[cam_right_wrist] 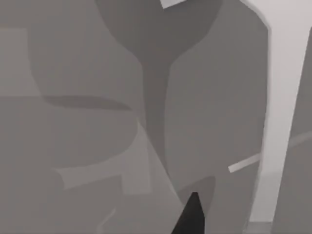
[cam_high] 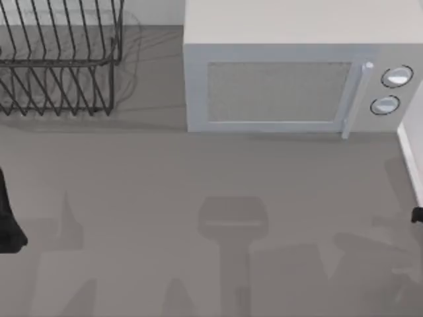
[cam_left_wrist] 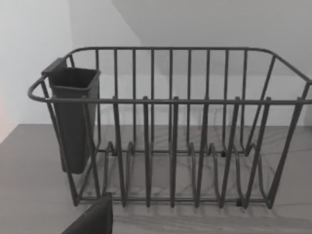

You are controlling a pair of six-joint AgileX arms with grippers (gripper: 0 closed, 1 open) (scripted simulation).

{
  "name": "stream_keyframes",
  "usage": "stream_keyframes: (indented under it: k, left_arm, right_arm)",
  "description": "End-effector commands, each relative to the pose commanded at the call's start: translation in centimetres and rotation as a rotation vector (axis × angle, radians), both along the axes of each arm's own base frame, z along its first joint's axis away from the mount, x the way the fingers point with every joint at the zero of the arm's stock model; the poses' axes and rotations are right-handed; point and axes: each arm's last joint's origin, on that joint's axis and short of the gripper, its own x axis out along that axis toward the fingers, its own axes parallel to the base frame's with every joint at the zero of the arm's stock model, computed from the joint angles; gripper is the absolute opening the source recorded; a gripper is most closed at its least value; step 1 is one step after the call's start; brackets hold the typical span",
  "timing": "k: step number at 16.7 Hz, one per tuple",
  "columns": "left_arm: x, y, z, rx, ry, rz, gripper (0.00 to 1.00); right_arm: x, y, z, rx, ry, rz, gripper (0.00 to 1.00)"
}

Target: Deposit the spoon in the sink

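The grey table point(cam_high: 145, 191) spans the top view, with a white microwave point(cam_high: 291, 72) at the upper right and a dark wire dish rack point(cam_high: 59, 59) at the upper left. The left arm point(cam_high: 8, 218) sits at the left edge and the right arm point(cam_high: 417, 214) at the right edge; whether either tool is released or clenched, I cannot tell. The left wrist view adds the rack's dark cutlery cup point(cam_left_wrist: 73, 117), while the right wrist view gives bare tabletop, shadows and a dark fingertip point(cam_right_wrist: 191, 217); I cannot tell where the spoon is.

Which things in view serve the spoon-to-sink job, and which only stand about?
Job: left arm, at the table's left edge; right arm, at its right edge.
Standing about: wire dish rack with cutlery holder; microwave, door shut.
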Motion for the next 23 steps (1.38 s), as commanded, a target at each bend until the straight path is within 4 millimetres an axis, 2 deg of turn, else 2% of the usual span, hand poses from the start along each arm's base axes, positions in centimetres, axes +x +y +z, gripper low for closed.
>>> stream_keyframes:
  k: [4, 6, 11, 14, 16, 18, 23]
  left_arm:
    - [0.0, 0.0, 0.0, 0.000, 0.000, 0.000, 1.00]
    - [0.0, 0.0, 0.0, 0.000, 0.000, 0.000, 1.00]
    - [0.0, 0.0, 0.0, 0.000, 0.000, 0.000, 1.00]
    - [0.0, 0.0, 0.0, 0.000, 0.000, 0.000, 1.00]
    - [0.0, 0.0, 0.0, 0.000, 0.000, 0.000, 1.00]
    - [0.0, 0.0, 0.0, 0.000, 0.000, 0.000, 1.00]
    - [0.0, 0.0, 0.0, 0.000, 0.000, 0.000, 1.00]
  right_arm:
    - [-0.4, -0.1, 4.2, 0.000, 0.005, 0.000, 0.00]
    - [-0.7, -0.1, 5.4, 0.001, -0.009, 0.003, 0.00]
    - [-0.7, -0.1, 5.4, 0.002, -0.007, 0.003, 0.00]
    - [0.6, -0.1, 5.9, -0.001, 0.017, 0.004, 0.00]
    - [2.6, -0.2, 6.5, -0.005, 0.050, 0.002, 0.00]
    - [5.4, -0.4, 7.1, -0.007, 0.085, 0.000, 0.00]
    - [15.0, -1.8, 8.7, -0.006, 0.120, -0.008, 0.00]
